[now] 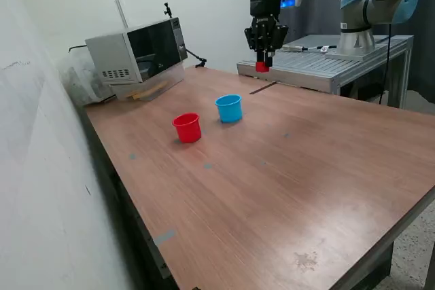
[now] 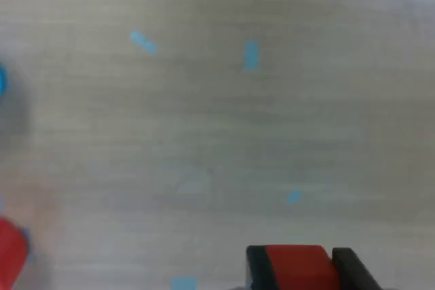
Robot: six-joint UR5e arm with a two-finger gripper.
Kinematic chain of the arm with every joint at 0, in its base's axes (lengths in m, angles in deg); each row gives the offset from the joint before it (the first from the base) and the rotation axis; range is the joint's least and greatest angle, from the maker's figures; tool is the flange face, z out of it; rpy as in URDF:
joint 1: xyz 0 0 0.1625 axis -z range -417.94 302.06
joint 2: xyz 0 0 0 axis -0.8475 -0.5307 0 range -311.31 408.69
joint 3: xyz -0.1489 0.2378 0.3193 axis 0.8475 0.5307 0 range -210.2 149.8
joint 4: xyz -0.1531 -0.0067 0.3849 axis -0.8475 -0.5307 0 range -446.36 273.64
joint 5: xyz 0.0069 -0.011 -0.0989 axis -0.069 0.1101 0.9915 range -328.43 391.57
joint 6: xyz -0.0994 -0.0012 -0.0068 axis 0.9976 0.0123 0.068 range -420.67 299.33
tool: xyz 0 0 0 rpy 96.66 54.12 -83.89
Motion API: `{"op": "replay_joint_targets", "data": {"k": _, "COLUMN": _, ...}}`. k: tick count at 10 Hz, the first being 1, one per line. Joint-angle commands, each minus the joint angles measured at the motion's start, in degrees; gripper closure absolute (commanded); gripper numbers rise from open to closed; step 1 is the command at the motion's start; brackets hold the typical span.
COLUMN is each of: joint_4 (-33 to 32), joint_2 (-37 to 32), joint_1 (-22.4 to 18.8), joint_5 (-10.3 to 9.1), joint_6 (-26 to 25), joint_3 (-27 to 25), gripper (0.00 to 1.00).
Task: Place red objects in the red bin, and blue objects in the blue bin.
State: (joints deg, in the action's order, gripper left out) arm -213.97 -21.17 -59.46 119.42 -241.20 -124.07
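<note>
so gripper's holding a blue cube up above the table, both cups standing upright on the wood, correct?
Not quite: the cube is red, not blue. The wrist view shows it red between the fingers of the gripper, and the exterior view agrees. The rest holds: it's held up off the table, and the red cup and blue cup stand upright.

Plenty of open wood on the table point(image 1: 306, 181): the whole near half and the exterior view's right side are bare. Only two things stand mid-table, the red cup point(image 1: 187, 128) and the light blue cup point(image 1: 229, 108), side by side with a small gap between them. The microwave point(image 1: 139, 49) blocks the far left corner, and a metal bench point(image 1: 326, 66) runs along the far edge.
</note>
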Motion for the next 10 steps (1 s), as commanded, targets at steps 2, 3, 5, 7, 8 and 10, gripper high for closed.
{"op": "replay_joint_targets", "data": {"k": 2, "joint_4": -0.6, "joint_2": 8.0, "joint_1": 8.0, "joint_5": 0.82, "joint_6": 0.1, "joint_3": 9.7, "gripper": 1.00}}
{"op": "replay_joint_targets", "data": {"k": 3, "joint_4": -2.4, "joint_2": 10.3, "joint_1": 10.2, "joint_5": 1.00, "joint_6": 0.1, "joint_3": 11.4, "gripper": 1.00}}
{"op": "replay_joint_targets", "data": {"k": 5, "joint_4": -5.1, "joint_2": 14.1, "joint_1": 12.8, "joint_5": 3.02, "joint_6": 0.1, "joint_3": 13.1, "gripper": 1.00}}
{"op": "replay_joint_targets", "data": {"k": 7, "joint_4": -6.5, "joint_2": 16.8, "joint_1": 13.4, "joint_5": 3.11, "joint_6": 0.1, "joint_3": 13.6, "gripper": 1.00}}
{"op": "replay_joint_targets", "data": {"k": 8, "joint_4": -6.8, "joint_2": 17.7, "joint_1": 13.4, "joint_5": 3.11, "joint_6": 0.1, "joint_3": 13.9, "gripper": 1.00}}
{"op": "replay_joint_targets", "data": {"k": 10, "joint_4": -7.7, "joint_2": 19.8, "joint_1": 13.4, "joint_5": 3.02, "joint_6": 0.0, "joint_3": 14.9, "gripper": 1.00}}
